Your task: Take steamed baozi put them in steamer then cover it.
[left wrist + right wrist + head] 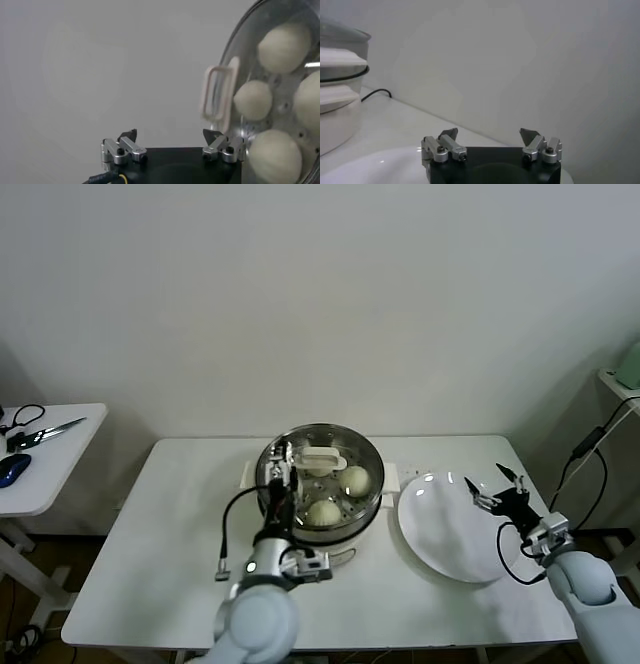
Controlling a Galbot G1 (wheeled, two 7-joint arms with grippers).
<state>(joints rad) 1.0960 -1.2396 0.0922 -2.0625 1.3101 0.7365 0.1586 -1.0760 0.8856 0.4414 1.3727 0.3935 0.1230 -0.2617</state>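
Your white table (170,524) carries the steamer (320,529) near its middle, on its white pot base. Just beside it on the right lies the white plate (440,534), flat on the tabletop

Right gripper (490,137) open, hovering over white plate (375,167); steamer (340,95) with cover (342,35) aside; black cable (376,93).

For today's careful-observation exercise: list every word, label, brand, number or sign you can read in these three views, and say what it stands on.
None can be read.
The steamer, its glass cover and the baozi show no print.
The white plate and table are plain.
Neither the left gripper nor the right gripper bears a legible mark.
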